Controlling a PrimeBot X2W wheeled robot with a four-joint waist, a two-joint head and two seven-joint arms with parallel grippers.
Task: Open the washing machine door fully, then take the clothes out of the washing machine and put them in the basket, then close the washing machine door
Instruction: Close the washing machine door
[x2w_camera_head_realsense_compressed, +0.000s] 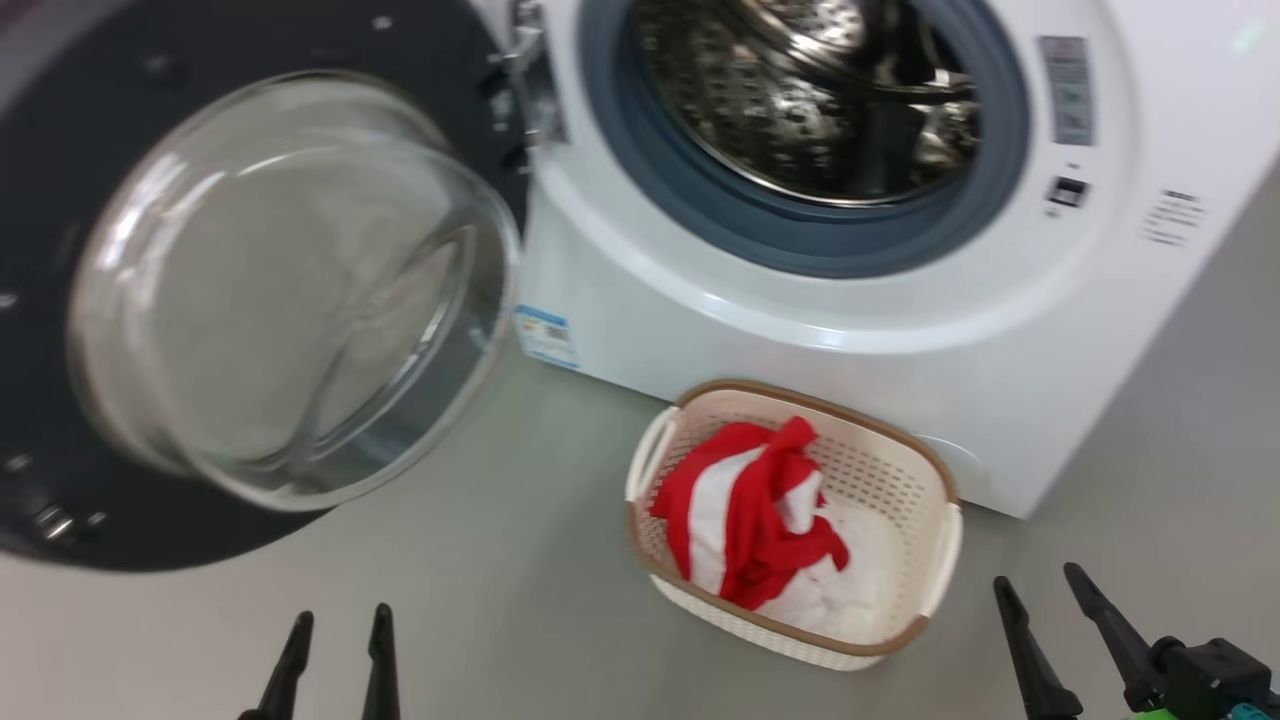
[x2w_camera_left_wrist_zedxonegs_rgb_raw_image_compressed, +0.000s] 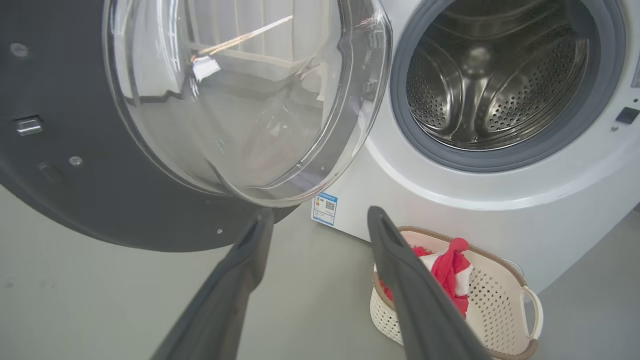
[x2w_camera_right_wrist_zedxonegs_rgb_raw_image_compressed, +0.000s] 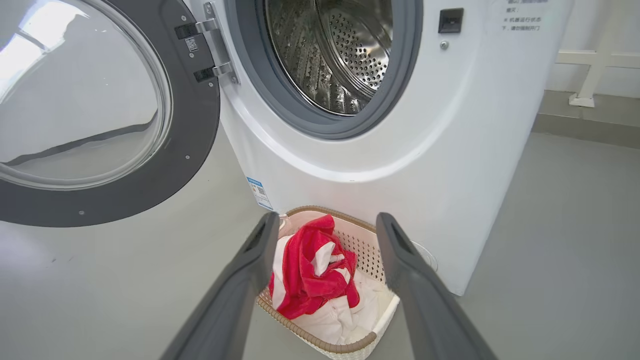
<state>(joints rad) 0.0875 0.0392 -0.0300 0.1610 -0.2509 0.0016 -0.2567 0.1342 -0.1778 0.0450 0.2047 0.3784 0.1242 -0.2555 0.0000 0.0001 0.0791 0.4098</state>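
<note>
Hiding part of the basket (x2w_camera_left_wrist_zedxonegs_rgb_raw_image_compressed: 500, 295), the left pincer (x2w_camera_left_wrist_zedxonegs_rgb_raw_image_compressed: 320, 215) gapes empty; right pincer (x2w_camera_right_wrist_zedxonegs_rgb_raw_image_compressed: 327, 217) likewise.

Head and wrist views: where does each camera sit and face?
Head: on the head, looking down at the washing machine and basket; left gripper and right gripper at bottom.
Left wrist: behind its open fingers, facing the washing machine door.
Right wrist: behind its open fingers, facing the clothes in the basket.
Shared: all show the door, drum and basket.
</note>
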